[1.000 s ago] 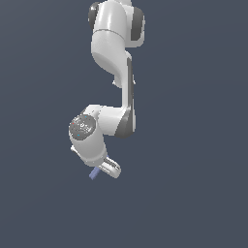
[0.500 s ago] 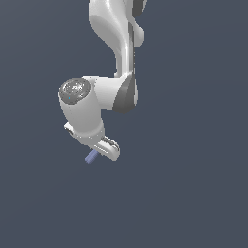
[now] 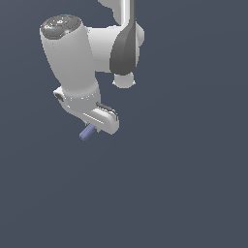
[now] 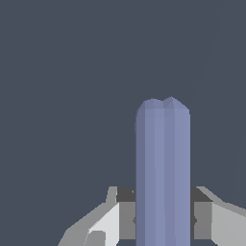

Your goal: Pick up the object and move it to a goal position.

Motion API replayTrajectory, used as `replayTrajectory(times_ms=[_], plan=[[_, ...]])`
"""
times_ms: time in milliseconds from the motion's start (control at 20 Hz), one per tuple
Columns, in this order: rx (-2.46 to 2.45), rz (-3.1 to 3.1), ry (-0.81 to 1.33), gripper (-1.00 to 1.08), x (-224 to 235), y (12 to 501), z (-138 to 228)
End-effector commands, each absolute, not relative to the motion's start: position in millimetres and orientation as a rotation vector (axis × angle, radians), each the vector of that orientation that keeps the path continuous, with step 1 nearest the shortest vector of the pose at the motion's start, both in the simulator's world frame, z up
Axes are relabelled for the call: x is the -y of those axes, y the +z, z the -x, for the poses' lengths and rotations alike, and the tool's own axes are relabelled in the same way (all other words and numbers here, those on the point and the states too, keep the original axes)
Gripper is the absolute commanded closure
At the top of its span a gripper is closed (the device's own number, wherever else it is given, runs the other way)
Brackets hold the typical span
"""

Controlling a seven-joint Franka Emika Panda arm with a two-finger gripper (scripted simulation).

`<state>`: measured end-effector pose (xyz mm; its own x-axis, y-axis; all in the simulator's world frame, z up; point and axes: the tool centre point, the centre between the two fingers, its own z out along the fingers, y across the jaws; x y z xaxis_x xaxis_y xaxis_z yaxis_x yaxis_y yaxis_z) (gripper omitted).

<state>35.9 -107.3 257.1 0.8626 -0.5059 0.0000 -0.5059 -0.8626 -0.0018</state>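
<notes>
The object (image 3: 87, 132) is a small periwinkle-blue bar that sticks out from under the white hand of the arm in the exterior view. My gripper (image 3: 95, 127) is shut on the object, and the hand hides most of the bar there. In the wrist view the object (image 4: 162, 173) stands long and straight between the two fingers, with a grey pad (image 4: 126, 214) pressed against one side and the other finger against the opposite side. The bar hangs in the air, well clear of any surface.
The white arm (image 3: 77, 63) with its dark elbow joint (image 3: 125, 48) fills the upper part of the exterior view. Around it is only a plain dark blue-grey background.
The arm has swung toward the camera and upward, carrying the bar with it. The hand and the bar appear larger and higher than a second ago.
</notes>
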Motion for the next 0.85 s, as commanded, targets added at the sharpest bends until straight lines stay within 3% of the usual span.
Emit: replayTrajectory(times_ms=[0, 400, 800], plan=[[-0.823, 3.031, 0.000, 1.08, 107.5, 281.4, -26.6], [-0.823, 3.032, 0.000, 1.08, 108.6, 339.6, -7.6], [-0.823, 3.032, 0.000, 1.08, 109.0, 358.2, -3.4]])
